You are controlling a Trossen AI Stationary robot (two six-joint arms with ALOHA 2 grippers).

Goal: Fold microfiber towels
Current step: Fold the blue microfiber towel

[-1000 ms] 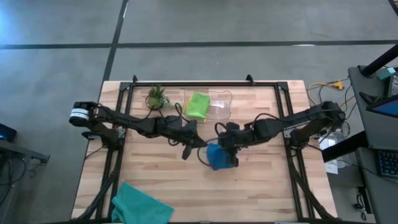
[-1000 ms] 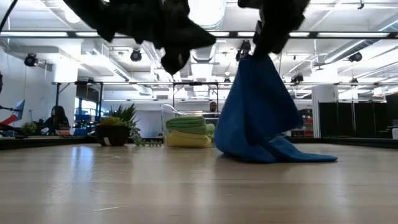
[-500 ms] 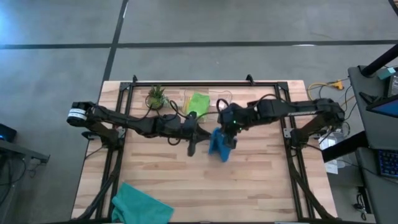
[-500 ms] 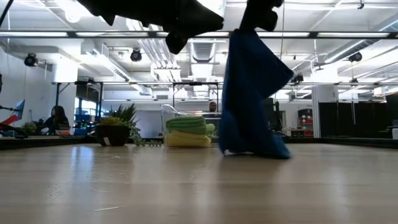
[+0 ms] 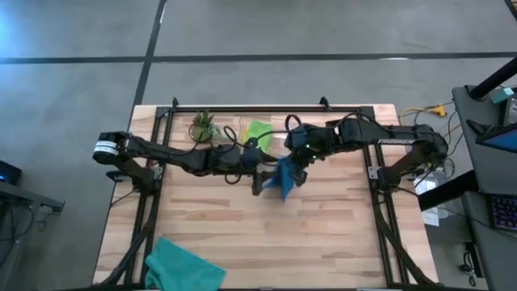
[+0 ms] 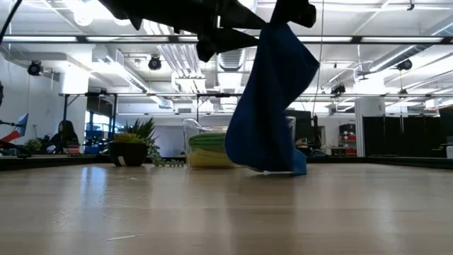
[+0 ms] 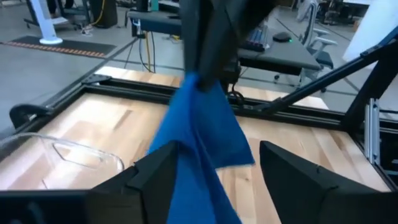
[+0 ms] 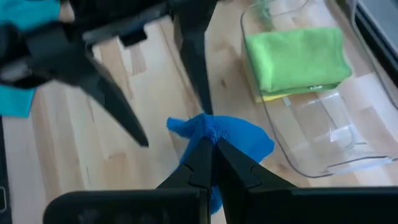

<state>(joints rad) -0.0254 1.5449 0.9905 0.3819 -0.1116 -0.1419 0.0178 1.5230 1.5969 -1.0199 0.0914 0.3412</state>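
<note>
A blue towel (image 6: 265,99) hangs from my right gripper (image 8: 210,146), which is shut on it above the middle of the table. My left gripper (image 7: 214,177) is open just left of it, one finger on each side of the towel's lower part (image 7: 196,180); whether they touch it I cannot tell. A lime green towel (image 5: 258,132) lies folded on a yellow one (image 6: 209,159) in the clear bin (image 5: 284,139). A teal towel (image 5: 182,267) lies crumpled at the near left edge. My right gripper pinches a bunched top part of the blue towel (image 8: 208,127) between its two shut fingers, coming from above. How many layers it holds I cannot tell. The towel hangs slack below the fingers, and its lower end (image 6: 279,170) reaches the table top.
A small potted plant (image 5: 203,125) stands at the far edge, left of the bin. A black frame (image 5: 242,109) runs along the table's far edge and sides. Bare wood (image 5: 323,234) lies on the near right. A person (image 6: 65,134) sits far back in the room.
My right gripper has gone up and toward the far edge with the blue towel. The towel hung with its lower part spread on the table and now hangs long, only its lower end down. My left gripper has moved right to the towel and opened.
</note>
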